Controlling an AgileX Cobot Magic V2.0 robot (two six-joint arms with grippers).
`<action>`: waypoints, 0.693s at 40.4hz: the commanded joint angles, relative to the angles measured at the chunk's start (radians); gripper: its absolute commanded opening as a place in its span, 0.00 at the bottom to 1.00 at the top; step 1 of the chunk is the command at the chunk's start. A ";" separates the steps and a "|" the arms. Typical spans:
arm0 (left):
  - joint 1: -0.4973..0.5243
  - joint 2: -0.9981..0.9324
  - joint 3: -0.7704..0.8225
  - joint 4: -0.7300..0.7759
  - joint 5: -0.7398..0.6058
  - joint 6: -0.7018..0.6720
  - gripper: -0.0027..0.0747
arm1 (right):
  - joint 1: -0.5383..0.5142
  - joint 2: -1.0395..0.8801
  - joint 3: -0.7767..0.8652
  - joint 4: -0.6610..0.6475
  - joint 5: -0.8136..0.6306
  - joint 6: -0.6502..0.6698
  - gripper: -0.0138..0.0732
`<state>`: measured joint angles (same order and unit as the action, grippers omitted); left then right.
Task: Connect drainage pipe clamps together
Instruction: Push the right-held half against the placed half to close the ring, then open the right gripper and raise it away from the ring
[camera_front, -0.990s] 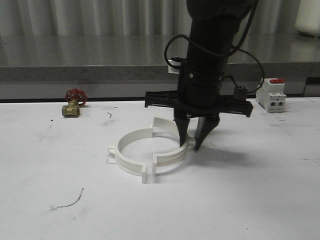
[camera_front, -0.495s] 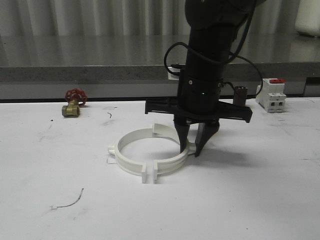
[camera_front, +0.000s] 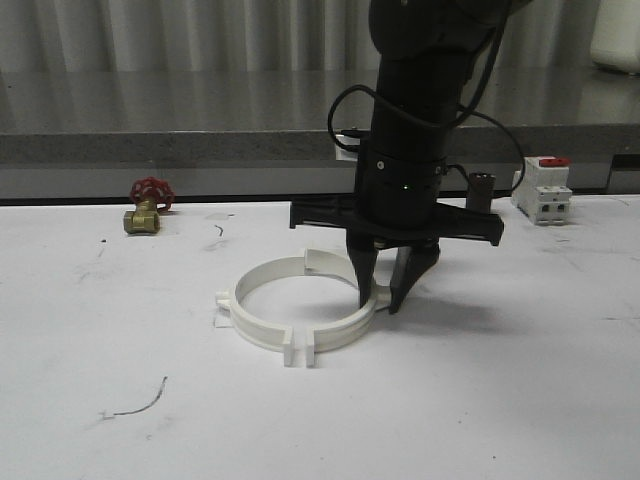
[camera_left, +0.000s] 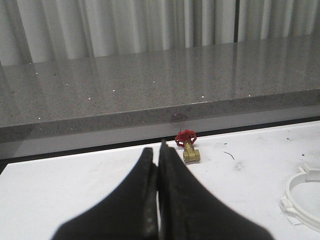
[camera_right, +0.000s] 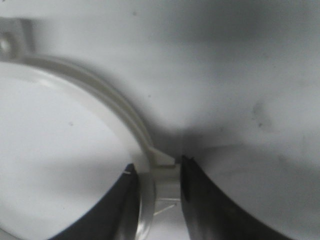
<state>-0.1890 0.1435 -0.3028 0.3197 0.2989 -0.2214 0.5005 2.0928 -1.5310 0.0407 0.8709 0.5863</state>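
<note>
Two white drainage pipe clamps lie on the white table (camera_front: 480, 400) and together form a ring. The left half (camera_front: 250, 300) and the right half (camera_front: 340, 328) have their front flanges side by side with a thin gap between them. My right gripper (camera_front: 380, 298) points straight down and is opening around the right half at its outer side tab. In the right wrist view the band (camera_right: 115, 107) and tab sit between the fingers of the right gripper (camera_right: 157, 172). My left gripper (camera_left: 157, 147) is shut on nothing, away from the ring (camera_left: 302, 200).
A brass valve with a red handwheel (camera_front: 148, 205) stands at the back left, also seen in the left wrist view (camera_left: 188, 146). A white breaker with a red top (camera_front: 543, 190) sits at the back right. A grey ledge (camera_front: 200, 145) runs behind the table.
The right half, held tilted and raised a second ago, now lies flat with its front flange next to the left half's. The right gripper came down slightly with it.
</note>
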 joint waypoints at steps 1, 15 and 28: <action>-0.006 0.010 -0.028 0.005 -0.082 0.004 0.01 | -0.002 -0.038 -0.018 -0.001 0.001 0.001 0.51; -0.006 0.010 -0.028 0.005 -0.082 0.004 0.01 | -0.002 -0.060 -0.018 -0.001 0.001 0.043 0.75; -0.006 0.010 -0.028 0.005 -0.082 0.004 0.01 | -0.002 -0.231 -0.018 -0.050 0.095 0.015 0.73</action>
<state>-0.1890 0.1435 -0.3028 0.3197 0.2989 -0.2214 0.5029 1.9773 -1.5260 0.0158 0.9460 0.6278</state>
